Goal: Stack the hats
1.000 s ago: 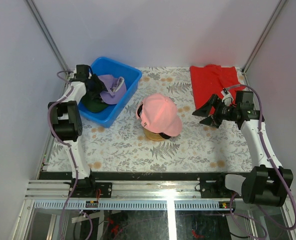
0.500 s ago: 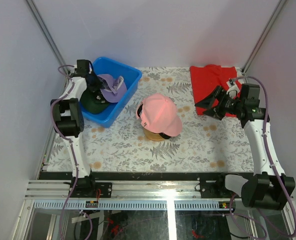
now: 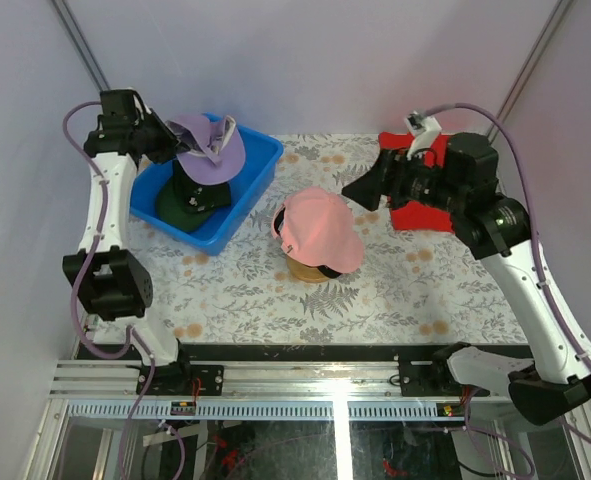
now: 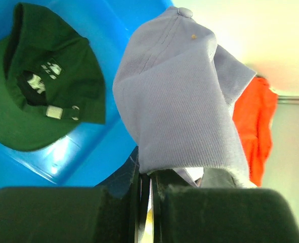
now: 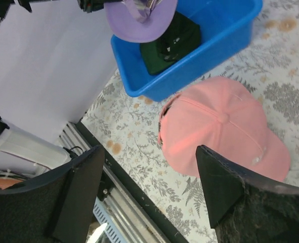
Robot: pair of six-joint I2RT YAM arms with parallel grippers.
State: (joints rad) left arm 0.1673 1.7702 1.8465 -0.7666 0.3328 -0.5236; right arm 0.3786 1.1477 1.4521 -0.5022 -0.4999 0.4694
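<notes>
Top external view puts me roughly halfway. The pink cap [image 3: 320,228] sits at the centre of the table [image 3: 405,290] on the wooden stand [image 3: 305,272]. A dark rim peeks out under it, which I take to be the black cap [image 3: 327,271], so two of the four look stacked.

Two are left. The green cap [image 4: 43,96] lies in the blue bin [image 3: 260,160] at 10 o'clock, back strap and white lettering facing up. The lavender cap [image 3: 211,148] hangs in the air above the bin, apart from the green one below it.

The left arm is reared up tall over the far-left corner. The left gripper [image 4: 149,177] has its jaws pressed together on the lavender cap's edge; on the left wrist view the fabric drapes away from the pinch with the crown button at 12 o'clock. By my reading, this cap next needs carrying toward 4 o'clock to reach the pink one.

The right arm is raised high and bent inward, with the red cloth [image 3: 430,215] beneath it at 2 o'clock. The right gripper [image 5: 149,152] has its jaws spread wide and holds nothing. It hovers well above the table, off the pink cap's 2 o'clock side.
</notes>
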